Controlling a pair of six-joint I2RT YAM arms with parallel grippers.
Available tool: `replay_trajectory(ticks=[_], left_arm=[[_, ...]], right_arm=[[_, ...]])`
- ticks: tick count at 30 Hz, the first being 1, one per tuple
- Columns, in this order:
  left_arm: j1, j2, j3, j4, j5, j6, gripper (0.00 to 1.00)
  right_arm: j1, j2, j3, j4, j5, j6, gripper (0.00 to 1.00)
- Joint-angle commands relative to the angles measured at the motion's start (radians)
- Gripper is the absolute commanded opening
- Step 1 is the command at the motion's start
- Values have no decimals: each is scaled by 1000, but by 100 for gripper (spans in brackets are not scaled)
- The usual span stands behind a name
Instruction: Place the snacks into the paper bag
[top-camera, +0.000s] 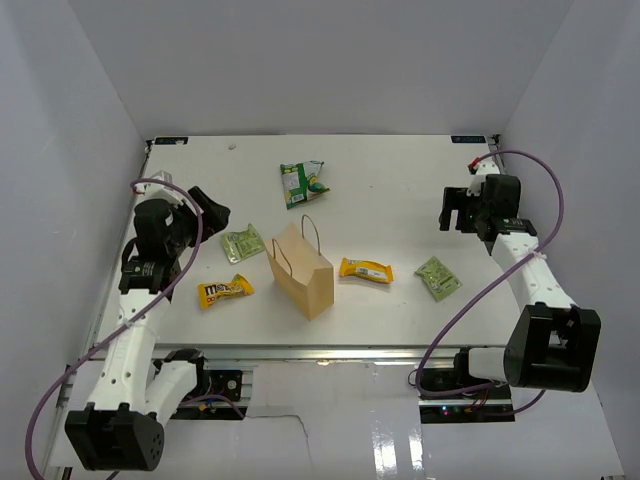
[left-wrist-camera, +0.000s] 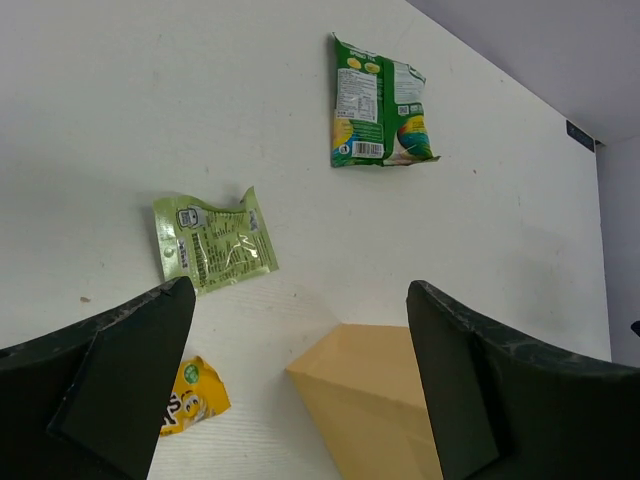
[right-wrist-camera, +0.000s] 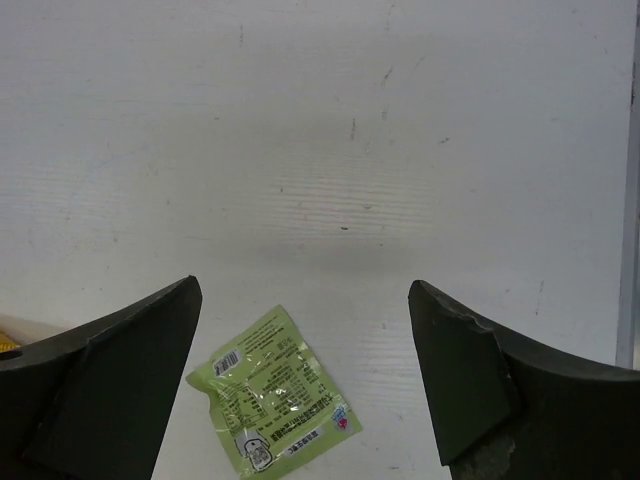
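The tan paper bag (top-camera: 302, 268) (left-wrist-camera: 375, 400) stands upright mid-table with its loop handles up. Around it lie the snacks: a green-and-white bag (top-camera: 302, 183) (left-wrist-camera: 380, 100) behind it, a pale green square (top-camera: 241, 243) (left-wrist-camera: 213, 240) to its left, a yellow packet with brown lettering (top-camera: 225, 291) (left-wrist-camera: 190, 395) front left, a yellow wrapper (top-camera: 366, 270) to its right, and another pale green square (top-camera: 438, 277) (right-wrist-camera: 275, 405) further right. My left gripper (top-camera: 210, 212) (left-wrist-camera: 300, 290) hovers open left of the bag, holding nothing. My right gripper (top-camera: 455, 210) (right-wrist-camera: 305, 285) hangs open and empty behind the right green square.
White walls close in the table (top-camera: 400, 170) on the left, back and right. Purple cables loop from both arms. The table's front edge runs along a metal rail (top-camera: 320, 352) just before the arm bases.
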Motion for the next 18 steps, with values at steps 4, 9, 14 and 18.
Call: replay_trajectory(ticks=[4,9,14,18], left_arm=[[-1,-161,-26,-104,-14,-35,98],[-1,-201,-24,-178,-16,-60,98],[-1,-221,-44,-194,9,-86,98],[-1,-229,-47,-215,9,-95,98]], right_arm=[[5,33,113,-122,-292,-352,90],[22,116,168,-293,-383,-541,90],[8,179,156,-352,-497,-479,90],[-3,272,156,-312,-515,-319,84]])
